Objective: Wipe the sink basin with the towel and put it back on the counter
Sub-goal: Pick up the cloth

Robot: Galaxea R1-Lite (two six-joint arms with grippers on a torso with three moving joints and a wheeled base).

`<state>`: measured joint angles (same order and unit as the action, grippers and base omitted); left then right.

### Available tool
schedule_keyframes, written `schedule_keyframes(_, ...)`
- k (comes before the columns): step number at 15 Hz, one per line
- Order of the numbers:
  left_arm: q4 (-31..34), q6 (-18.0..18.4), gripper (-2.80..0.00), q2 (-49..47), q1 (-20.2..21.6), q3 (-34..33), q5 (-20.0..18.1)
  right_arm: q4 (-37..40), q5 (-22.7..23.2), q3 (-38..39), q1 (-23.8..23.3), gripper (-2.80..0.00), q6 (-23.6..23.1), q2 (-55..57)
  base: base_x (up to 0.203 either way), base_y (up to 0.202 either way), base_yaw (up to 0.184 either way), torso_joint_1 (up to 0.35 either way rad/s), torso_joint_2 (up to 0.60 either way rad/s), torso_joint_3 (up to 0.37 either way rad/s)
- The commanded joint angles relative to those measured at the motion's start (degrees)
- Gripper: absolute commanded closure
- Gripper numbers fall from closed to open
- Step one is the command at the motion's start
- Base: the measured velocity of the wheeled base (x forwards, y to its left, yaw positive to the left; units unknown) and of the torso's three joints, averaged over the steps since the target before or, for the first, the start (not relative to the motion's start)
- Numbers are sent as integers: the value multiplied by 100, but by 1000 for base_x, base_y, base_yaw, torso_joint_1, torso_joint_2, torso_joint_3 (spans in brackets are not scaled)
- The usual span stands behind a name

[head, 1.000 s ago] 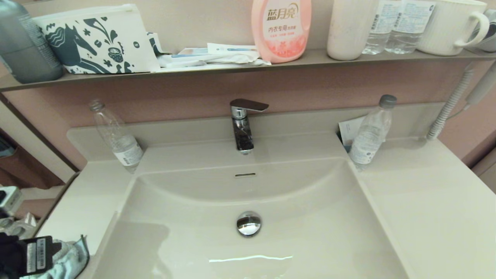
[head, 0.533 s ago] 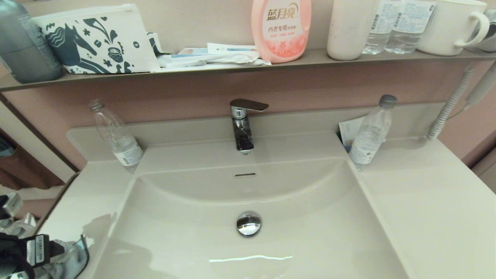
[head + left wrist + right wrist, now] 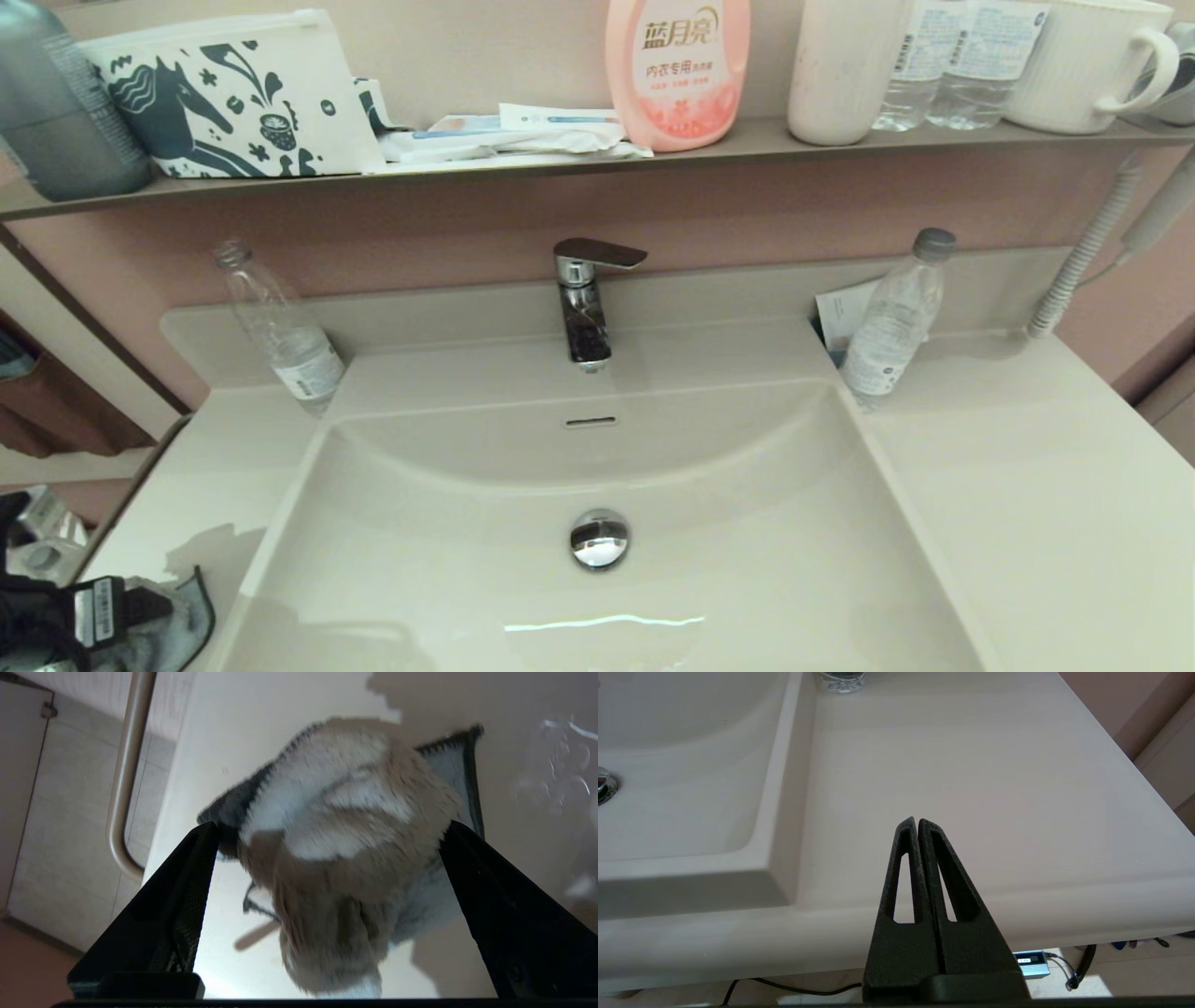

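Observation:
The light blue-grey towel [image 3: 179,620] with its dark teal edge lies bunched on the counter's front left corner [image 3: 201,485], left of the sink basin [image 3: 747,523]. My left gripper [image 3: 140,605] sits right over it. In the left wrist view the left gripper [image 3: 327,828] is open wide, and the towel [image 3: 355,826] fills the gap between the two fingers and rests on the counter [image 3: 261,728]. The basin holds only its chrome drain plug [image 3: 598,539] and overflow slot [image 3: 591,422]. My right gripper [image 3: 918,820] is shut and empty, parked at the counter's front right edge [image 3: 971,788].
A chrome faucet [image 3: 583,303] stands behind the basin, with a clear bottle at the back left [image 3: 280,331] and another at the back right [image 3: 892,322]. The wall shelf carries the horse-print pouch [image 3: 233,93], a pink bottle [image 3: 677,70] and cups. A coiled cord [image 3: 1083,252] hangs at right.
My left gripper has sunk lower and drawn back toward the front left corner. The towel has stayed in place on the counter, and the arm's shadow still falls on the basin.

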<state>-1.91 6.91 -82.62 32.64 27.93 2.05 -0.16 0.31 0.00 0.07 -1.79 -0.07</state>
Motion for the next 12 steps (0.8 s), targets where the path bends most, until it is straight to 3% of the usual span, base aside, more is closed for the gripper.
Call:
schedule_keyframes(1,-791,66,0,-416,264,-258,-104,-2,4,0,1,0,-5,7,0,0,0,0,0,0)
schedule_keyframes(3,-1092,293,0,-413,436,-411,-144,-2,4,0,1,0,-5,7,0,0,0,0,0,0)
schedule_keyframes(9,-1054,317,0,-3,619,-285,-136,-2,4,0,1,0,-5,7,0,0,0,0,0,0)
schedule_keyframes(12,-404,305,0,761,593,140,-148,-2,4,0,1,0,-5,7,0,0,0,0,0,0)
